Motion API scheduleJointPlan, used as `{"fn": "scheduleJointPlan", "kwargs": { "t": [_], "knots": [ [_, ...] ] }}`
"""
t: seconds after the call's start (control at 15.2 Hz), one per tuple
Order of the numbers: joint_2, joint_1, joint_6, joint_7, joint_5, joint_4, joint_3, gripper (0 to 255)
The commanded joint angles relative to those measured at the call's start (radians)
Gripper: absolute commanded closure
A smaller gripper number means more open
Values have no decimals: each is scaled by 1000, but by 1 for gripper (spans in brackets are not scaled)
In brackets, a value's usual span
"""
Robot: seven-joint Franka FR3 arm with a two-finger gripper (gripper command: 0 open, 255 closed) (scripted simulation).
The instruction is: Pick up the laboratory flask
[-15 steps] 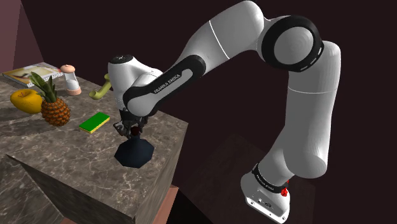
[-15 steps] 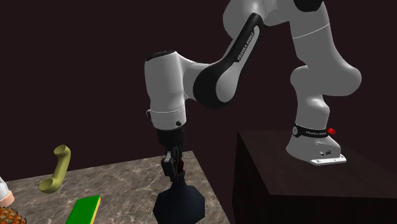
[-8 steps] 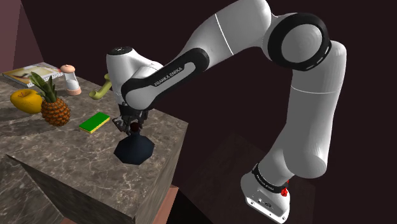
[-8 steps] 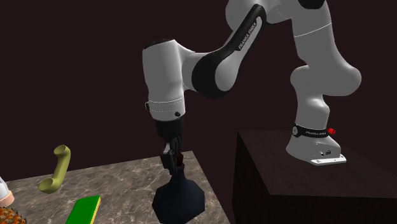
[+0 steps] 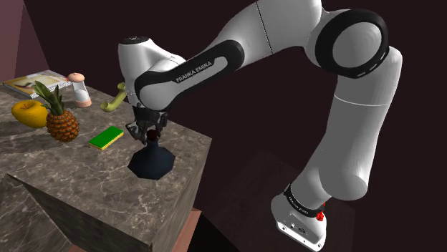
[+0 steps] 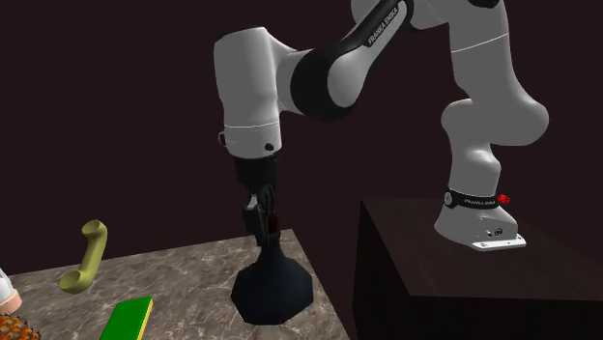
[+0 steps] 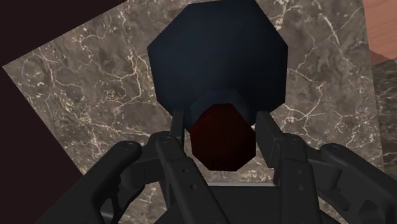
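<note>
The laboratory flask is dark navy and cone-shaped, with a dark red stopper on its narrow neck. It hangs upright near the marble counter's corner, its base slightly above the stone. My gripper comes straight down from above and is shut on the neck. In the second exterior view the flask hangs under the gripper. Through the wrist camera the two black fingers clasp the neck just under the stopper, with the wide flask body below and the gripper centred on it.
A green and yellow sponge lies close to the flask on the shoulder view's left. Further left stand a pineapple, a yellow fruit, a small shaker, an olive handset and a book. The counter drops off just right of the flask.
The gripper has risen with the flask held in it. The flask has gone up and slightly toward the back of the counter. Nothing else has moved.
</note>
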Motion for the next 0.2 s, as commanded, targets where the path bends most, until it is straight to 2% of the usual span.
{"fn": "scheduleJointPlan", "kwargs": {
  "t": [0.0, 0.13],
  "knots": [
    [-18, -1, -24, -4, 8, 7, 4, 255],
    [-20, -1, -25, -5, 8, 8, 4, 255]
  ]
}}
